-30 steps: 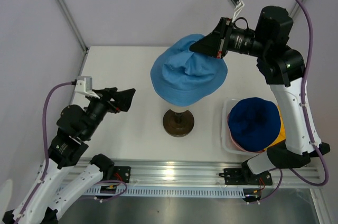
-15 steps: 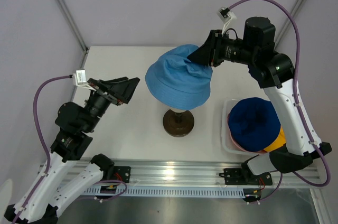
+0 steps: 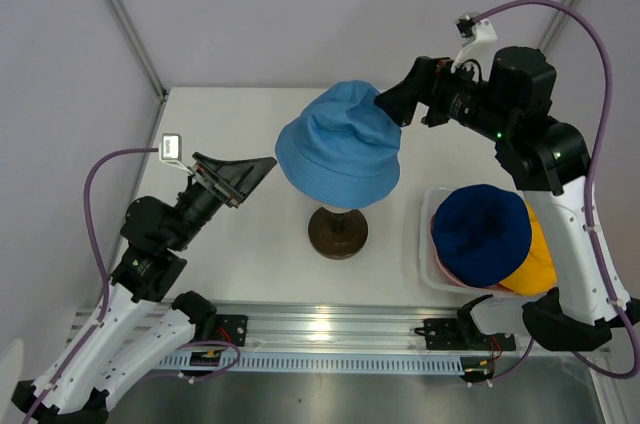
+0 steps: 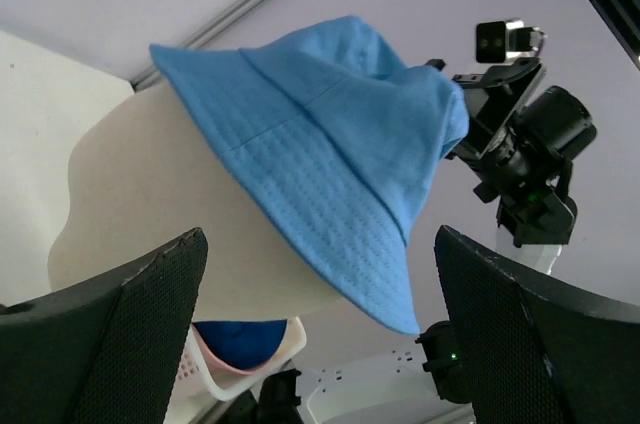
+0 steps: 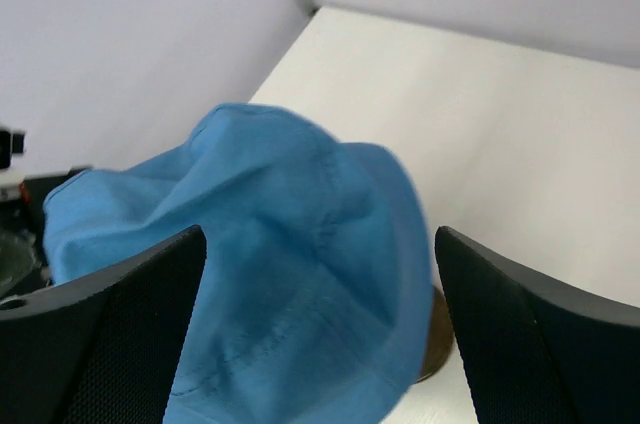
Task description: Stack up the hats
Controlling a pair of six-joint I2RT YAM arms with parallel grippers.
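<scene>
The light blue hat (image 3: 338, 149) sits tilted on the mannequin head (image 4: 150, 214), while the left gripper (image 3: 252, 176) and right gripper (image 3: 390, 104) are both spread wide, holding nothing.

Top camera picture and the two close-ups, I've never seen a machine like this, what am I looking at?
Two robot arms are bolted at the near edge of a white table. The wide picture looks down from above: left arm on the left, right arm on the right. The other two come from wrist cameras; the dark shapes at their bottom corners are that arm's own jaws. A light blue fabric bucket hat sits on a cream egg-shaped mannequin head with a dark round base. A dark navy fabric hat lies over a yellow fabric hat in a white plastic basket. Both pairs of jaws stand open, so nothing is held.
</scene>
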